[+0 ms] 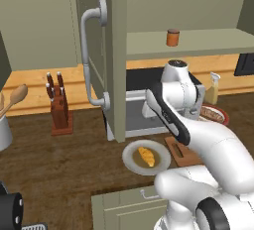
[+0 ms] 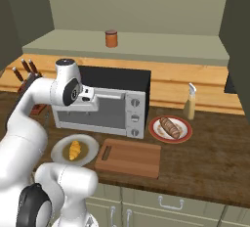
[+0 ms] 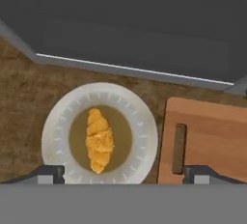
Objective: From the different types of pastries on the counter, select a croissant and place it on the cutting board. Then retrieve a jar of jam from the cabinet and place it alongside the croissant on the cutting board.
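The golden croissant (image 3: pixel 99 141) (image 1: pixel 146 156) (image 2: pixel 74 149) lies on a round grey plate (image 3: pixel 53 121) on the dark wood counter (image 2: pixel 205 157). To its right sits the reddish-brown cutting board (image 2: pixel 129 157) (image 3: pixel 212 131), bare, with its slot handle toward the plate. My gripper (image 3: pixel 124 174) hangs above the plate, open, its tips wide apart and holding nothing. A brown pastry (image 2: pixel 170 127) rests on a red-rimmed plate (image 2: pixel 155 132). The orange-brown jam jar (image 1: pixel 172 37) (image 2: pixel 111 38) stands on the pale shelf of the cabinet, whose door (image 1: pixel 96 50) is swung open.
A toaster oven (image 2: pixel 102 101) stands right behind the grey plate and board. A pale spray bottle sits right of it. A knife block (image 1: pixel 59 106) stands at the left. The open cabinet door with its long bar handle (image 1: pixel 88 55) juts out over the counter.
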